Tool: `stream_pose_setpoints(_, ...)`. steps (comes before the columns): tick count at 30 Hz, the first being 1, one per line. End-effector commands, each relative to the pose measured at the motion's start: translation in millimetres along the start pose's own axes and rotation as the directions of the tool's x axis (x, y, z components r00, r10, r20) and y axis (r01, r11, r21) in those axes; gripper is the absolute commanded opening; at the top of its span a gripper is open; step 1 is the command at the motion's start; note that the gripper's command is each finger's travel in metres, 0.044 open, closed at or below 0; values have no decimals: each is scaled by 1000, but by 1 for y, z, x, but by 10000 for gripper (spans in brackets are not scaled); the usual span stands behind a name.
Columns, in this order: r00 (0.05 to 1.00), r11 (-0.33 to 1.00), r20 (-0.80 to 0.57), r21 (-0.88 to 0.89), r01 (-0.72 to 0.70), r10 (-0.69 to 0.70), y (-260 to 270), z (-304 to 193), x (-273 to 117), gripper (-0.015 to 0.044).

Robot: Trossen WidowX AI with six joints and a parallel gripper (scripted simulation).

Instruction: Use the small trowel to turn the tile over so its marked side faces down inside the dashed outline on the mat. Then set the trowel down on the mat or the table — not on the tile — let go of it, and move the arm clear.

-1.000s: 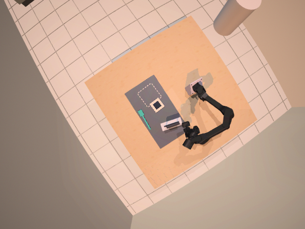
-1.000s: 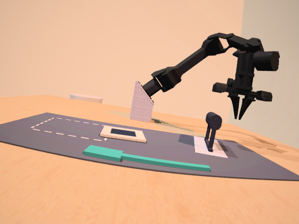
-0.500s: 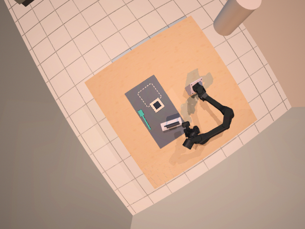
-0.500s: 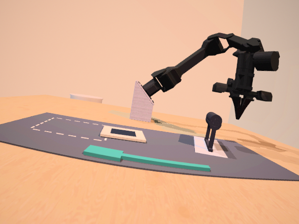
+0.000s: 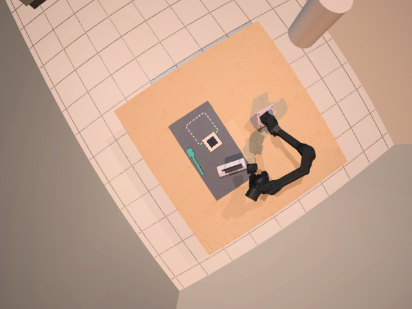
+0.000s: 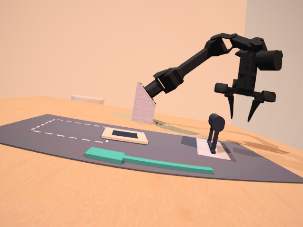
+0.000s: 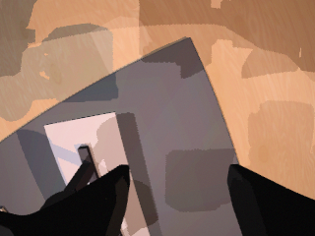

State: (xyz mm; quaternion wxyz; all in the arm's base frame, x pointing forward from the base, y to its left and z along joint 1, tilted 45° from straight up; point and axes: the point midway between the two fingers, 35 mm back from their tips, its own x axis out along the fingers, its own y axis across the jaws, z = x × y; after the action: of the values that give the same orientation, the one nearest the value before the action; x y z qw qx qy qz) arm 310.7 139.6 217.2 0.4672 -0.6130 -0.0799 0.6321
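The tile (image 5: 212,141) (image 6: 124,135) lies flat on the dark mat (image 5: 217,191) (image 6: 259,166) (image 7: 167,105), its dark square facing up. It adjoins the near edge of the dashed outline (image 6: 106,141) and lies mostly outside it. The trowel, a pale plate (image 5: 221,172) (image 6: 202,146) (image 7: 74,129) with a raised black handle (image 6: 217,122), stands on the mat. My gripper (image 6: 240,119) (image 7: 178,168) is open and empty, pointing down. It hangs above and beside the trowel handle, on the side away from the tile. In the wrist view the trowel is partly hidden behind a finger.
A teal flat-bladed tool (image 5: 190,152) (image 6: 105,155) lies along the mat's long edge, beside the tile. My arm's pale base block (image 6: 143,107) stands on the wooden table (image 5: 266,60) beyond the mat. A large pale cylinder (image 5: 312,26) stands outside the table.
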Motion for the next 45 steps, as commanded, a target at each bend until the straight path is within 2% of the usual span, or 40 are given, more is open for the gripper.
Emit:
stream_pose_setpoints(1,1000,988,4,153,-4,3,3,-5,0,270)
stream_pose_setpoints(10,1000,893,-4,449,-5,7,10,-18,-3,270)
stream_pose_setpoints(20,1000,688,-6,726,-2,9,17,-30,-6,270)
stream_pose_setpoints(33,1000,303,-5,953,1,14,26,-46,-9,270)
stream_pose_setpoints(45,1000,-108,-4,994,6,17,36,-59,-13,270)
